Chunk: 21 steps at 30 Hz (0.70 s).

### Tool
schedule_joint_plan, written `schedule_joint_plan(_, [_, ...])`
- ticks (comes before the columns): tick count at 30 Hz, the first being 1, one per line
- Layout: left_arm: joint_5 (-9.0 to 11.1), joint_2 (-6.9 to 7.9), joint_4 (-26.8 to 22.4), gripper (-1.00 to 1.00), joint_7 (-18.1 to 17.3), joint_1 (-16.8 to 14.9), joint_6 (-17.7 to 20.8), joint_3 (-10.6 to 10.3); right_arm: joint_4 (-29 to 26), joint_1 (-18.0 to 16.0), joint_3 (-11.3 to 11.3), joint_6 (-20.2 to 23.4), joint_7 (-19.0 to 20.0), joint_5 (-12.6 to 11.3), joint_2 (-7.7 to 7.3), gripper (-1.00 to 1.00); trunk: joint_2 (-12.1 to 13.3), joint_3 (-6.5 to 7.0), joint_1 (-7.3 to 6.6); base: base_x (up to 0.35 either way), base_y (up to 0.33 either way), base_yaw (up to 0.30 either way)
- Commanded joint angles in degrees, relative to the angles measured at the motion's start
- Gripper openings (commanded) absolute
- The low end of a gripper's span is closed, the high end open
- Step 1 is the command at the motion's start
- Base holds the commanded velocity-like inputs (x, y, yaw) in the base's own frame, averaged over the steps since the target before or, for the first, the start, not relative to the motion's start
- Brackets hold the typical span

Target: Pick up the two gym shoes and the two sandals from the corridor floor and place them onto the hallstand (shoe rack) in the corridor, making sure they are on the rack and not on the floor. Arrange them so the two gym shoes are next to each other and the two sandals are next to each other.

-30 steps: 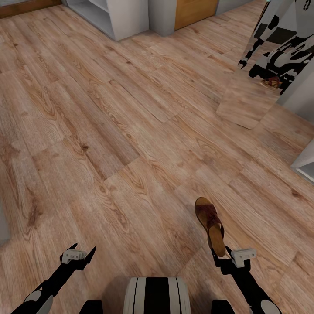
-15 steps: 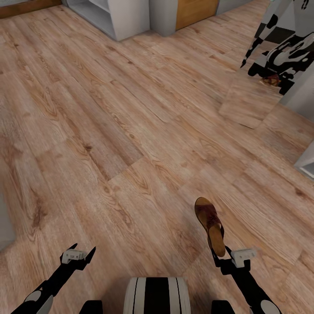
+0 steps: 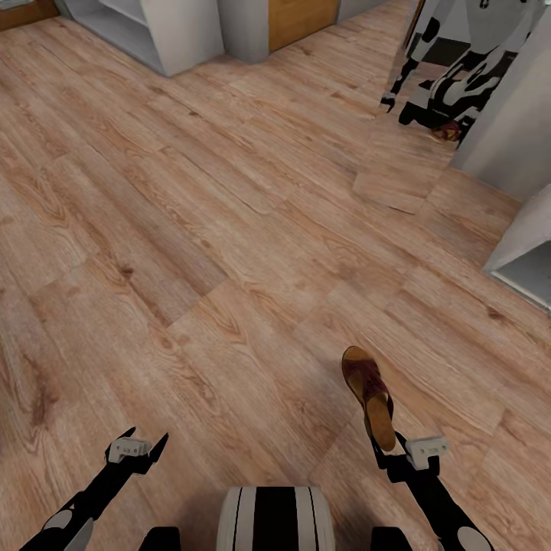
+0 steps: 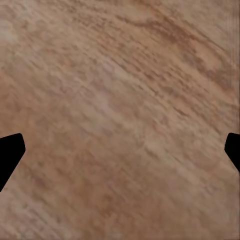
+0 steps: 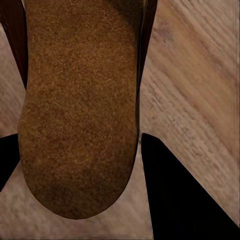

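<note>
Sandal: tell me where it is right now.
In the head view, the sandal is held at its heel by the right gripper, above the wood floor.

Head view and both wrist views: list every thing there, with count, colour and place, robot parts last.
sandal: one, maroon strap, tan footbed, held at its heel by the right gripper
corridor floor: one, brown wood planks, underneath everything
pale-grey shelf unit: one, far left
wooden door panel: one, orange-brown, far centre
mirror: one, far right, reflecting the robot
white furniture: one, right edge
left gripper: one, black and white, fingers apart, empty
right gripper: one, closed on sandal
trunk: one, black-and-white, bottom centre
</note>
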Motion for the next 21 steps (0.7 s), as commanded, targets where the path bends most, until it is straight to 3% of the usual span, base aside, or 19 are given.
schedule_joint_plan(1, [0.0, 0.0, 0.0, 1.0, 0.0, 0.0, -0.01, 0.0, 0.0, 0.0, -0.01, 0.03, -0.01, -0.21, 0.0, -1.0, 0.0, 0.0, 0.0, 0.0, 0.001, -0.275])
schedule_joint_plan(11, [0.0, 0.0, 0.0, 1.0, 0.0, 0.0, 0.01, 0.0, 0.0, 0.0, -0.04, 0.03, -0.02, -0.22, 0.0, -1.0, 0.0, 0.0, 0.0, 0.0, 0.0, -0.253])
schedule_joint_plan(21, [0.0, 0.0, 0.0, 1.0, 0.09, 0.0, 0.01, 0.19, 0.0, 0.0, -0.04, 0.03, -0.04, -0.22, 0.0, -1.0, 0.0, 0.0, 0.0, 0.093, 0.066, -0.039])
